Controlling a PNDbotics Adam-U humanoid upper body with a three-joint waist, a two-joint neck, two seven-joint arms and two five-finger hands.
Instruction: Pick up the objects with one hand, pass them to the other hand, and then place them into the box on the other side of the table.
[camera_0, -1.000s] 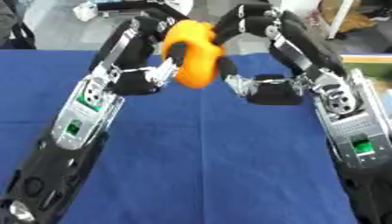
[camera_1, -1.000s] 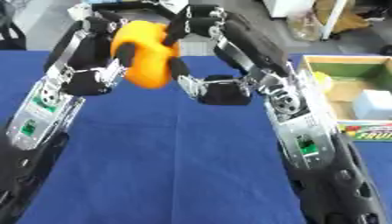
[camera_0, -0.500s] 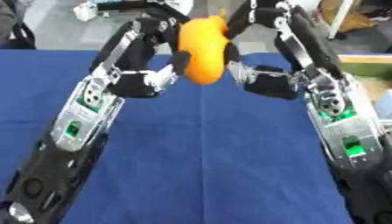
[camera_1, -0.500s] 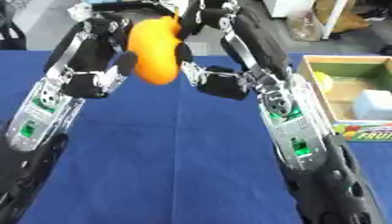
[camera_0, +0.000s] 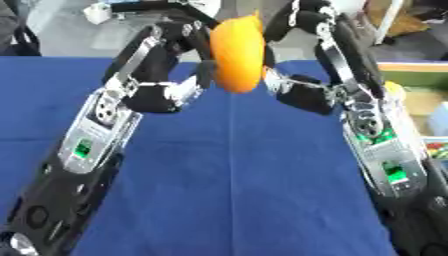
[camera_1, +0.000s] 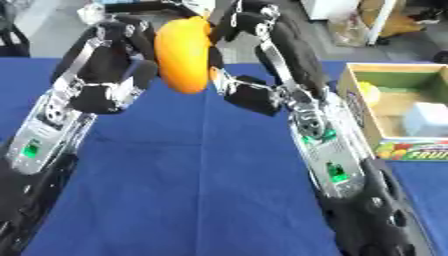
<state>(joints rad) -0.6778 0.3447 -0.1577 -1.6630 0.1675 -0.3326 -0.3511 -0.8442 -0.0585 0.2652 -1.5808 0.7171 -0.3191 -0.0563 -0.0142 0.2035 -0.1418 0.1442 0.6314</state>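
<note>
hands (camera_0: 197, 47) gripping orange object (camera_0: 238, 55), box (camera_1: 360, 107) lettered "FRU"

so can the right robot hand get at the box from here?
Probably yes. The box sits open-topped on the right arm's own side, nothing above it, though the right robot hand is up at the orange object mid-table.
</note>
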